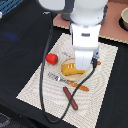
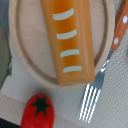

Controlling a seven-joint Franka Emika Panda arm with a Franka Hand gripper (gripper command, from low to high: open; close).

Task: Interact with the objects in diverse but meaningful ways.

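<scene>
Now hovering over the bread loaf [image 1: 71,68]
Tool [image 1: 82,64] state untellable; loaf is looking light, stiff, slick: grip across its narrow sides.

There was one red tomato [image 1: 51,58], one yellow bread loaf [image 1: 71,68], and one dark sausage stick [image 1: 70,97]. One round wooden plate [image 1: 88,75] was counted, one orange-handled fork [image 1: 67,81], one woven placemat [image 1: 35,87], and one bowl [image 1: 124,19] at the edge.
</scene>
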